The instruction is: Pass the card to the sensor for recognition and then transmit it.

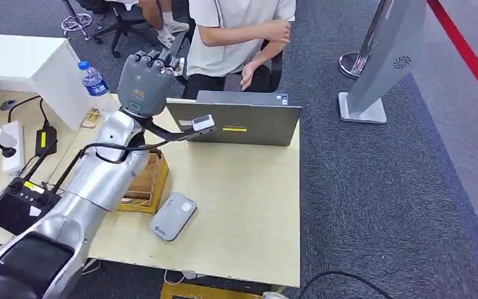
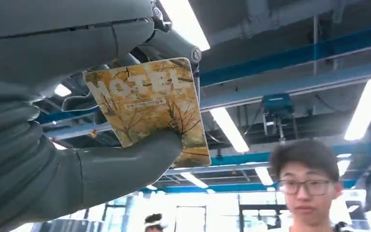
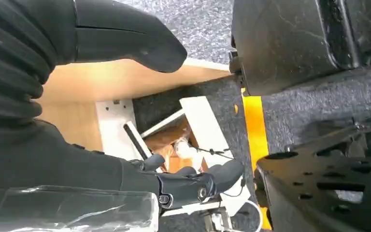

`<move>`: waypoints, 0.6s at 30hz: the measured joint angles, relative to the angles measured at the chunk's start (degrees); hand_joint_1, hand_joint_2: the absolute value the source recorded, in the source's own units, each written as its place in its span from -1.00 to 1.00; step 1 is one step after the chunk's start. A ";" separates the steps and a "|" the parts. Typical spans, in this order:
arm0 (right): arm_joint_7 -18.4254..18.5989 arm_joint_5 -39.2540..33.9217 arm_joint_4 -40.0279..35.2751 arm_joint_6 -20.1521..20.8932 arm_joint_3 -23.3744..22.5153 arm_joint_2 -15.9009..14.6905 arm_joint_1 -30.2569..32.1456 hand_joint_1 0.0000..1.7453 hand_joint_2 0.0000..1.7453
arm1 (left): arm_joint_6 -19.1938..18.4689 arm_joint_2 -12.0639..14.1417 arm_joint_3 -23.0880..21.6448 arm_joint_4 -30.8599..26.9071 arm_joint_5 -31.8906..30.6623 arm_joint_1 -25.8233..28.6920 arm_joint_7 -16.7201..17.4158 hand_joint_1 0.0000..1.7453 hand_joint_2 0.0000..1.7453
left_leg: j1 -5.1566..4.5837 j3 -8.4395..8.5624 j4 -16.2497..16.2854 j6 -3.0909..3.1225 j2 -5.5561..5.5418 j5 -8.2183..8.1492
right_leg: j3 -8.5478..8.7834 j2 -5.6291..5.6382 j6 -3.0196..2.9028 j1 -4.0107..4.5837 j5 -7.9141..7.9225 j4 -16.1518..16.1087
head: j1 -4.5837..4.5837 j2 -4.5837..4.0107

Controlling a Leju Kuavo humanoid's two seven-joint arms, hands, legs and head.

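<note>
L robot hand point(image 1: 146, 78) is seen raised in the upper left of the head view, over the desk point(image 1: 249, 199), near a laptop point(image 1: 236, 121). In the L wrist view the card point(image 2: 149, 104), printed w/ yellow leaves, is pinched between thumb and fingers point(image 2: 171, 46), w/ a person's head at lower right. A grey sensor point(image 1: 173, 215) lies on the desk, lower centre. R robot hand point(image 3: 125, 111) is seen hanging w/ nothing held, fingers apart.

A glossy printed face, seemingly of plastic or coated paper, is shown by the card point(image 2: 149, 104). Matt grey plastic is seen on the left hand point(image 1: 144, 78), and smooth polished metal on its arm point(image 1: 99, 171). The table point(image 1: 243, 205) is surfaced in smooth pale wood laminate. The sensor point(image 1: 173, 216) is cased in smooth grey plastic.
</note>
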 joint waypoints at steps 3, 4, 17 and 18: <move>-0.35 0.61 -0.15 2.20 0.00 0.00 -0.03 -1.00 1.00 | -1.22 -0.85 1.94 5.95 -1.37 -3.83 3.51 1.00 1.00 | 0.00 -0.03 -0.01 0.00 0.06 -0.01 | 0.00 0.05 0.00 0.00 0.00 0.01 | 0.02 0.00; -0.35 0.61 -0.17 2.66 0.00 0.00 -0.03 -1.00 1.00 | -1.61 -0.94 2.76 7.71 -1.40 -5.20 3.91 1.00 1.00 | -0.01 -0.02 -0.01 0.00 0.11 -0.01 | -0.01 0.08 0.00 0.00 0.00 0.01 | 0.02 0.00; 1.05 -3.02 0.44 3.71 0.00 0.00 -0.02 -1.00 1.00 | -4.46 1.25 9.64 18.49 0.88 -10.00 2.73 -1.00 1.00 | -0.01 -0.03 -0.02 0.00 0.08 -0.01 | -0.01 0.06 0.00 -0.01 0.00 0.02 | 0.02 0.00; 1.18 -3.34 0.50 3.73 0.00 0.00 -0.01 -1.00 1.00 | -4.59 1.51 9.92 18.62 1.20 -9.93 2.40 -1.00 1.00 | -0.01 -0.03 -0.01 0.00 0.08 -0.01 | -0.01 0.06 0.00 -0.01 0.00 0.02 | 0.02 0.00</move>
